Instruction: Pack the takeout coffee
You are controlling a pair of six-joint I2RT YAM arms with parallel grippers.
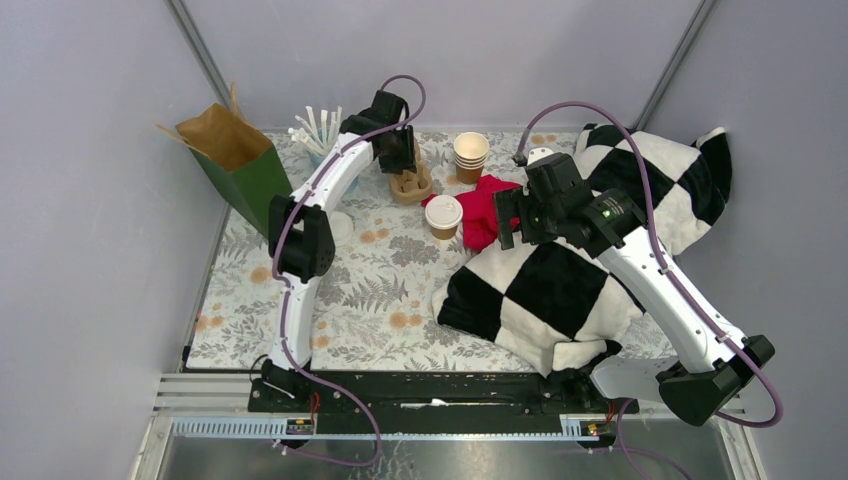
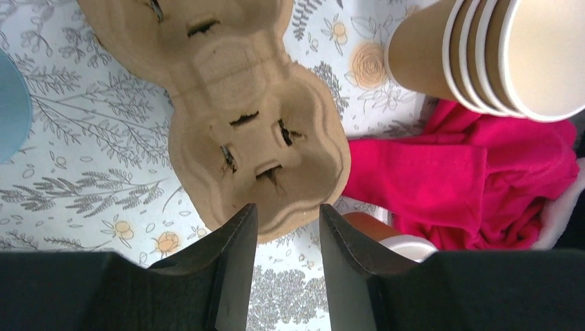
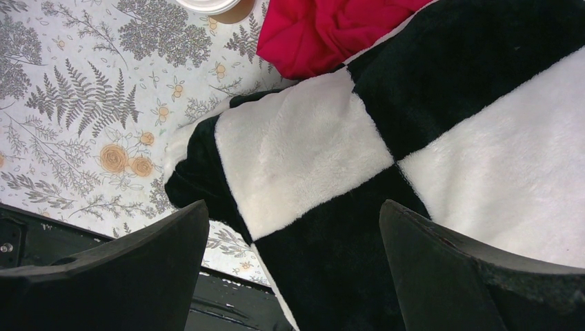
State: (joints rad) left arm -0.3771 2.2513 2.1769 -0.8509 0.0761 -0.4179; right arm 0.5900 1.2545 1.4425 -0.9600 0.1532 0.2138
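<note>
Left hand (image 2: 286,210) is hovering part-spread and empty at the edge of the cup carrier (image 2: 255,131); right hand (image 3: 293,207) is gaping over the blanket (image 3: 448,138). Takeout coffee (image 1: 443,215) is sitting unpacked on the worktop (image 1: 350,290) beside the red cloth (image 1: 482,205).

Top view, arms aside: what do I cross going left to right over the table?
Green paper bag, white straws, cardboard cup carrier, takeout coffee, stack of lidless paper cups, checkered blanket.
</note>
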